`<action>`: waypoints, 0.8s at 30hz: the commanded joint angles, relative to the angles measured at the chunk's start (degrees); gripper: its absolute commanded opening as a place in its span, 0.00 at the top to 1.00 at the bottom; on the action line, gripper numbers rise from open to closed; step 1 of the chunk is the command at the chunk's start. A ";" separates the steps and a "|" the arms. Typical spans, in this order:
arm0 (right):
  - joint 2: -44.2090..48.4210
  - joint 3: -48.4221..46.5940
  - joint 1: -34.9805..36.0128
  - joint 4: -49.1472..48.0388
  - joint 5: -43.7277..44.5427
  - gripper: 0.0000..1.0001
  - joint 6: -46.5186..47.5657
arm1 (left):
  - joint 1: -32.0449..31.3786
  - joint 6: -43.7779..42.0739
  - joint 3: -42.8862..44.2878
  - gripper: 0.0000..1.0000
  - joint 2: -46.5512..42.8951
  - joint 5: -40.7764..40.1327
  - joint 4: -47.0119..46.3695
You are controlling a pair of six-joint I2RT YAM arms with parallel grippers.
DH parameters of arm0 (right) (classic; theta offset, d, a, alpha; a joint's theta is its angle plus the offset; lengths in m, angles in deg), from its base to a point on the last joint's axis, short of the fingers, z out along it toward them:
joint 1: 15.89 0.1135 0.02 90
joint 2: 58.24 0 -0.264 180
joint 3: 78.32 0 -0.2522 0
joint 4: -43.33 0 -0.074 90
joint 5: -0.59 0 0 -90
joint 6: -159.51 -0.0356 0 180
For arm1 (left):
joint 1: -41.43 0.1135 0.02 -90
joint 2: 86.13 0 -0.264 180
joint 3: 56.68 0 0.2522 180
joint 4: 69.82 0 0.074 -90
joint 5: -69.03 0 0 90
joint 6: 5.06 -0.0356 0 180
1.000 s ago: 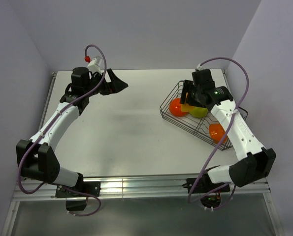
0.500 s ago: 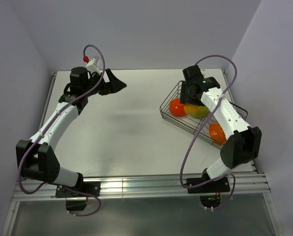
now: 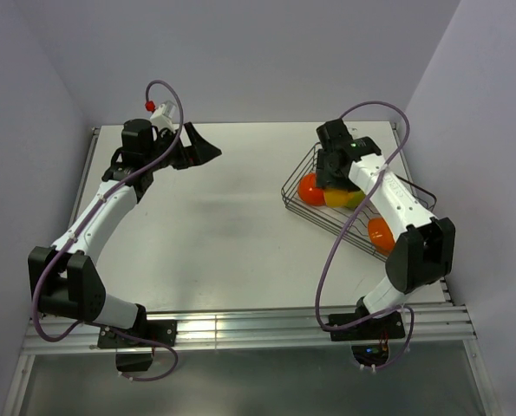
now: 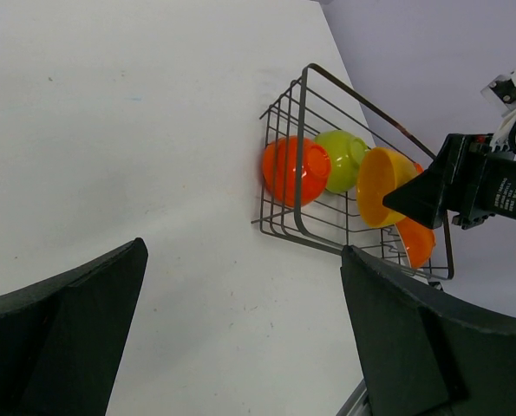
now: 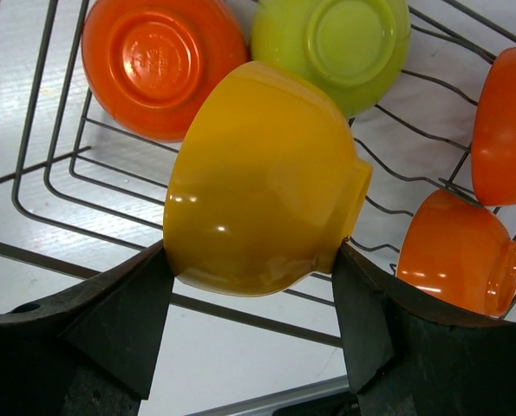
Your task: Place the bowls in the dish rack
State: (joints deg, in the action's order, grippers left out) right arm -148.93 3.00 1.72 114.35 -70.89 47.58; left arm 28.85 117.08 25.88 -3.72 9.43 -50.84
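Though wide, right hand (image 5: 251,264) around bowl (image 5: 258,173)

Pale lilac walls (image 3: 266,52), white table (image 3: 223,234)

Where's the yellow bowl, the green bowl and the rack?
Yellow bowl (image 5: 262,182): right wrist view, on its outer side.
Green bowl (image 5: 336,48): right wrist view, on its underside.
Rack (image 4: 303,113): left wrist view, on its end wire.

- A white table (image 3: 223,225) with a flat, matte top carries everything.
- The dish rack (image 3: 297,169), a dark wire basket, stands directly on the table near its far right corner, askew to the table's edges.
- A metal rail (image 3: 240,331) runs along the near edge.
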 commanded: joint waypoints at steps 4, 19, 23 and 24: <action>-1.76 0.55 1.03 1.02 3.01 1.00 0.49 | 0.63 -0.24 -0.15 0.01 0.03 1.51 -1.43; -0.80 6.43 2.87 1.19 3.62 1.00 2.95 | 1.06 0.20 -1.64 0.00 0.12 1.95 -1.61; -0.89 7.40 3.22 1.10 5.29 1.00 3.04 | 1.15 -0.06 -1.65 0.00 -0.06 1.86 -1.52; -0.97 7.58 3.14 1.02 5.64 1.00 3.04 | 1.15 -0.15 -1.65 0.01 -0.06 1.95 -1.35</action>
State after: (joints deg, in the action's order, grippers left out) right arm -151.38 10.41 4.50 115.51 -68.92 50.16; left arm 29.68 117.10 24.43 -3.66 10.32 -50.82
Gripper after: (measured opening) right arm 0.748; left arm 0.995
